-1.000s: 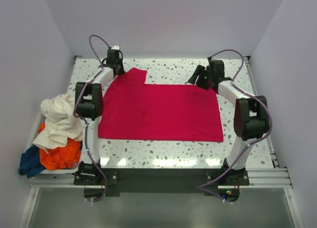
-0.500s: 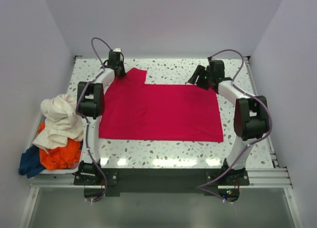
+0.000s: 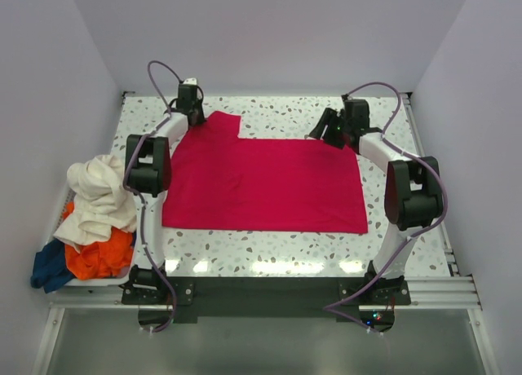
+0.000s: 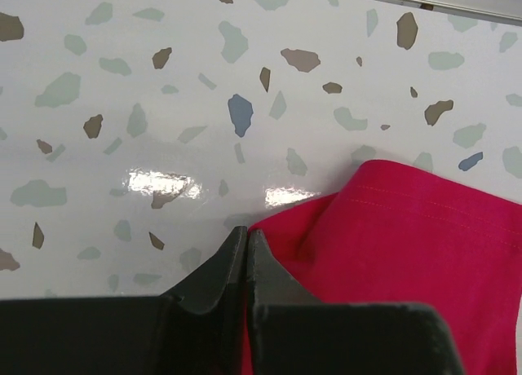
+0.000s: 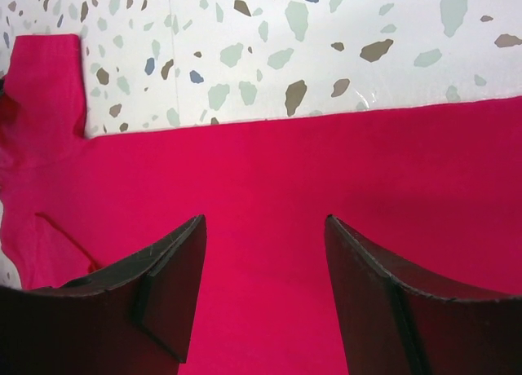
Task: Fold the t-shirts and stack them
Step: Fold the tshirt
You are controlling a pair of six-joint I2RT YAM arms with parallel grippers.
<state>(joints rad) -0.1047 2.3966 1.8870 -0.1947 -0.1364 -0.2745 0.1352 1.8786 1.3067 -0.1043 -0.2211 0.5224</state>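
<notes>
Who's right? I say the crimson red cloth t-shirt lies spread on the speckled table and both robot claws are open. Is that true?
Not quite. The left gripper is shut, its jaws pressed together at the sleeve edge of the crimson red cloth t-shirt, as the left wrist view shows. Only the right gripper is open. The shirt does lie spread on the speckled table.

White terrazzo table [image 3: 285, 253], flecked grey, brown and blue, glossy; glare patches lay along its near edge. Plain pale walls [image 3: 269, 33] enclosed the table behind and at both sides. Aluminium rail [image 3: 432, 292] ran along its front.
</notes>
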